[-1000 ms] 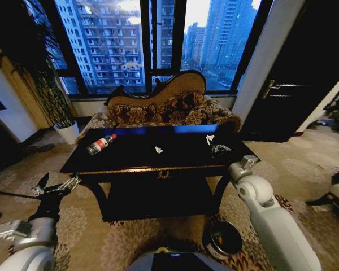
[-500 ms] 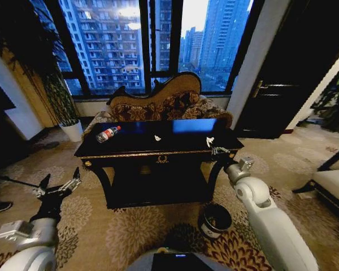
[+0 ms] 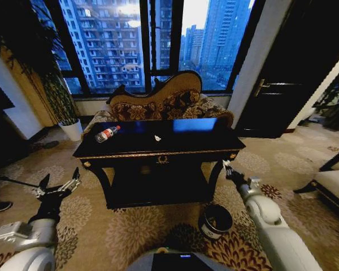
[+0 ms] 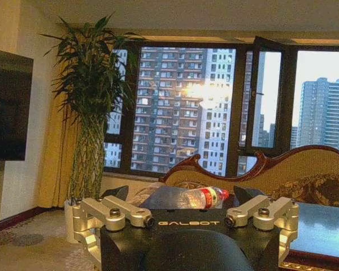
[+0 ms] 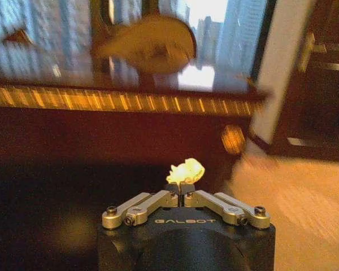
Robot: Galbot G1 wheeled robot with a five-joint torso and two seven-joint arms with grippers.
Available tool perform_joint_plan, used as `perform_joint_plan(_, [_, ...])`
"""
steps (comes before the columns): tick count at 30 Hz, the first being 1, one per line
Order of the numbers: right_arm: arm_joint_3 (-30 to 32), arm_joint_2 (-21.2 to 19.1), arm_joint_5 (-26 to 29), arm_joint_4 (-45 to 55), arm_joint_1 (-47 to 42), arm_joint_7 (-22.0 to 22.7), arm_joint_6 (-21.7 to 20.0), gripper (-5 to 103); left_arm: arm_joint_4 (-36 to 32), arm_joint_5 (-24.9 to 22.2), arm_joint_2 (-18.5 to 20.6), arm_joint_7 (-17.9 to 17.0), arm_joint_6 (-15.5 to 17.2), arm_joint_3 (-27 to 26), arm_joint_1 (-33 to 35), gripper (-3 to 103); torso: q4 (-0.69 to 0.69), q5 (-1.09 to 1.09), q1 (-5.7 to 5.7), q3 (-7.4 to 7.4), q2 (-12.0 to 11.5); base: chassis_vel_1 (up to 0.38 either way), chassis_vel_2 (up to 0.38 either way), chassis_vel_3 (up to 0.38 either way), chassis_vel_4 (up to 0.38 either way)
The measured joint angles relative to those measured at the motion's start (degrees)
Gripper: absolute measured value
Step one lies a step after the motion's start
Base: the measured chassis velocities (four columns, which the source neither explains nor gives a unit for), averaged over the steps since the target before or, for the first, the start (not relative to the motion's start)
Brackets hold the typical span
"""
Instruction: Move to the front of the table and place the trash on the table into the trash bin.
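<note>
The glossy black table (image 3: 186,142) with gold trim stands in front of me. A clear bottle (image 3: 107,134) with a red label lies at its left end and also appears in the left wrist view (image 4: 203,197). One white scrap (image 3: 157,138) rests mid-table. My right gripper (image 3: 226,165) hangs in front of the table's right front leg, above and slightly behind the round black trash bin (image 3: 216,220) on the carpet. In the right wrist view that gripper (image 5: 181,192) is shut on a crumpled pale scrap (image 5: 185,171). My left gripper (image 3: 59,186) stands open, low at the left, away from the table.
A patterned brown sofa (image 3: 158,104) sits behind the table under tall windows. A potted plant (image 3: 65,121) stands at the back left and a dark door (image 3: 282,84) at the right. Patterned carpet (image 3: 130,231) lies between me and the table.
The right gripper came down off the table's right front corner with a scrap pinched in it, and the scraps at that corner are gone. The left arm stayed put.
</note>
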Motion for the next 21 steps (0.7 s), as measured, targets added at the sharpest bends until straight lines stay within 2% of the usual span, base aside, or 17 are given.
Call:
perform_joint_plan(3, [-0.3, 0.9, -2.6, -3.8, 0.0, 0.0, 0.0, 0, 0.1, -0.6, 0.0, 0.0, 0.0, 0.0, -0.2, 100, 0.01, 0.00, 0.01, 0.00, 0.0, 0.000, 0.000, 0.000, 0.000])
perform_joint_plan(8, [-3.3, 3.0, -12.4, -20.4, 4.4, 0.0, 3.1, 0, 0.1, -1.7, 0.2, -0.1, 0.4, -0.1, 0.0, 100, 0.03, 0.02, 0.01, 0.01, 0.0, 0.000, 0.000, 0.000, 0.000])
perform_joint_plan(9, [-3.3, 3.0, -12.4, -20.4, 4.4, 0.0, 3.1, 0, 0.1, -1.7, 0.2, -0.1, 0.4, -0.1, 0.0, 100, 0.03, 0.02, 0.01, 0.01, 0.0, 0.000, 0.000, 0.000, 0.000])
perform_joint_plan(13, [-5.2, 4.6, -24.3, -35.9, 9.0, 0.0, 8.4, 0, 0.1, -1.7, 0.4, -0.2, 0.5, -0.1, 0.1, 100, 0.01, 0.02, 0.01, 0.01, 0.0, 0.000, 0.000, 0.000, 0.000])
perform_joint_plan(16, [-5.5, 5.2, -27.1, -41.7, 11.0, 0.0, 9.6, 0, 0.2, -1.7, 0.3, -0.2, 0.5, -0.1, 0.1, 100, 0.02, 0.02, 0.01, 0.01, 0.0, 0.000, 0.000, 0.000, 0.000])
perform_joint_plan(21, [-6.0, 6.4, -27.9, -47.0, 13.0, 0.0, 11.1, 0, 0.2, -1.5, -0.2, -0.2, 0.6, 0.3, 0.3, 100, 0.01, 0.01, 0.01, 0.01, 0.0, 0.000, 0.000, 0.000, 0.000])
